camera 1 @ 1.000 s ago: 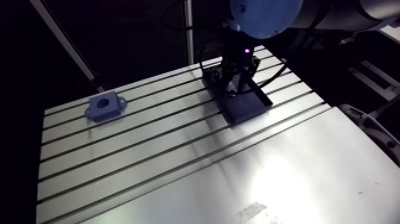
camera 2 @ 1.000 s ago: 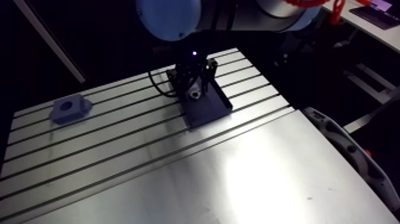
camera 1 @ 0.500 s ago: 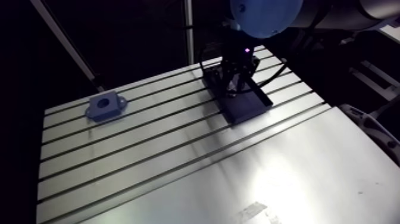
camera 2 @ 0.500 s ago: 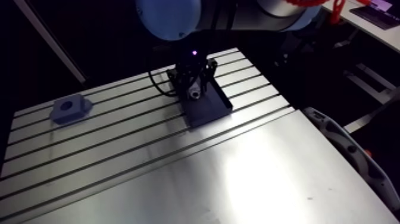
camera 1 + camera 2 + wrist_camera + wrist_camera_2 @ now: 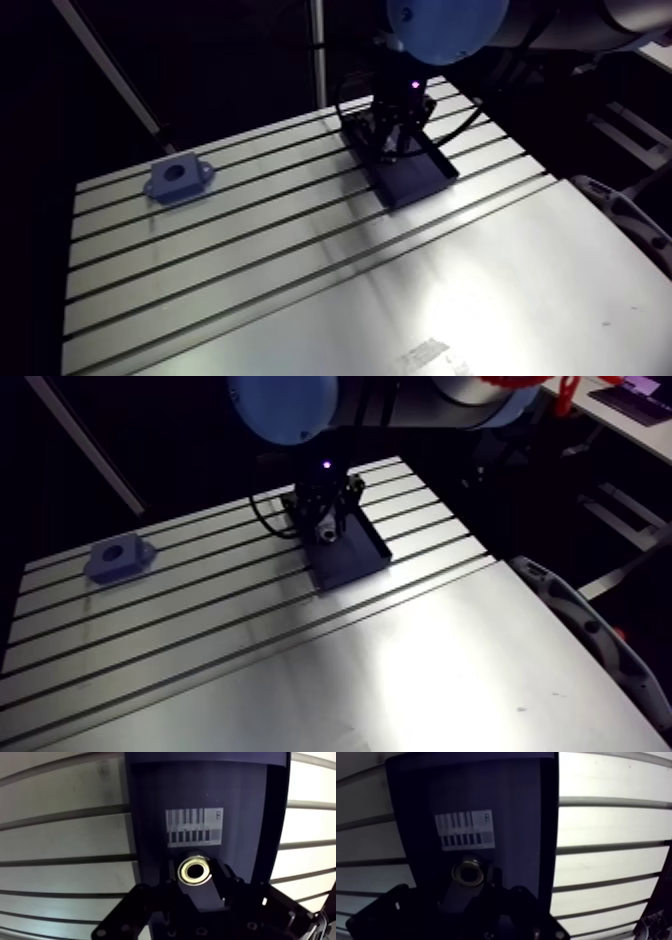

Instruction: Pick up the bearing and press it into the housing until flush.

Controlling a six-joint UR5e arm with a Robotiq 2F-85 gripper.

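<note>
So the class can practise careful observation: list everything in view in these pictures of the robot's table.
bearing: one, pale metal ring, lying in the tray just under the end effector
tray: one, dark, on the slotted part of the table
label: one, white with black bars, on the tray floor ahead of the bearing
housing: one, blue-grey block with a round bore, far across the table from the tray, empty
table: one, silvery aluminium, slotted
arm: one, light-blue joint cap, reaching down over the tray
end effector: one, dark, lowered into the tray at the bearing
</note>
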